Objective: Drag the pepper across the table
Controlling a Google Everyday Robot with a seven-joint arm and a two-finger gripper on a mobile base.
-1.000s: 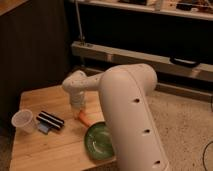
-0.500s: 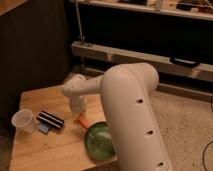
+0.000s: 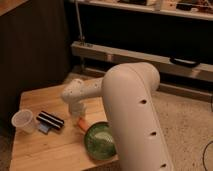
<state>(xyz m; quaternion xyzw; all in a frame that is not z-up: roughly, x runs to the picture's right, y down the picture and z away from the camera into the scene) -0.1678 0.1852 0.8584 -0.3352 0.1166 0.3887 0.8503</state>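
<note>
A small rectangular light wooden counter [image 3: 45,150] with visible plank grain fills the lower left of the camera view. A bulky white robot arm [image 3: 132,110] reaches from the right foreground over the counter's right edge and bends down towards the middle of the top. It covers the counter's near right corner.

The end effector [image 3: 78,117] hangs at the arm's tip, low over the counter's middle and slightly nearer the right edge than the left. It is closed and seen from behind its white wrist housing, so I cannot tell whether it is pinching anything.

The small slim orange pepper [image 3: 82,123] lies on the counter directly under the end effector's tip. Only a short orange stretch of it shows. Whether the two actually touch cannot be made out.

A round green bowl [image 3: 99,142] sits just beside the pepper, towards the near right corner. The arm hides part of it.

A clear plastic cup [image 3: 23,121] stands upright near the left edge. Between the cup and the pepper lies a flat black ribbed block [image 3: 51,120], with a small blue piece [image 3: 43,129] against its near side.
</note>
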